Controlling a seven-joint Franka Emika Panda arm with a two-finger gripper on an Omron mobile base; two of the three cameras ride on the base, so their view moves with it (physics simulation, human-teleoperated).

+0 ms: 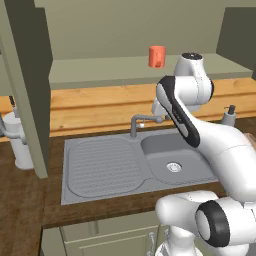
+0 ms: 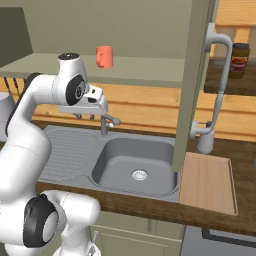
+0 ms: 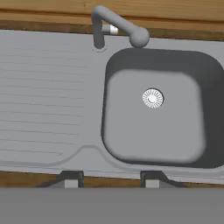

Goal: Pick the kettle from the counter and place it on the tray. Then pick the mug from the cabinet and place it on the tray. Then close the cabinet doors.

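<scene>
The orange-red mug (image 1: 157,56) (image 2: 104,56) stands upright on the cabinet's lower shelf, behind and above the sink, between the open doors. A pale vessel, apparently the kettle (image 1: 19,149) (image 2: 4,112), stands on the counter at the far left, partly hidden by the left cabinet door (image 1: 31,95). The wooden tray (image 2: 207,182) lies right of the sink with nothing on it. My gripper (image 2: 85,116) (image 3: 111,179) hangs open and empty above the sink, pointing down, near the faucet and well below the mug.
The steel sink (image 3: 153,144) with its drainboard (image 1: 102,165) lies directly under the hand. The faucet (image 1: 142,120) (image 2: 107,121) (image 3: 118,26) rises just beyond it. The right door (image 2: 192,85) stands edge-on. A soap dispenser (image 1: 229,116) and a jar (image 2: 240,60) sit at right.
</scene>
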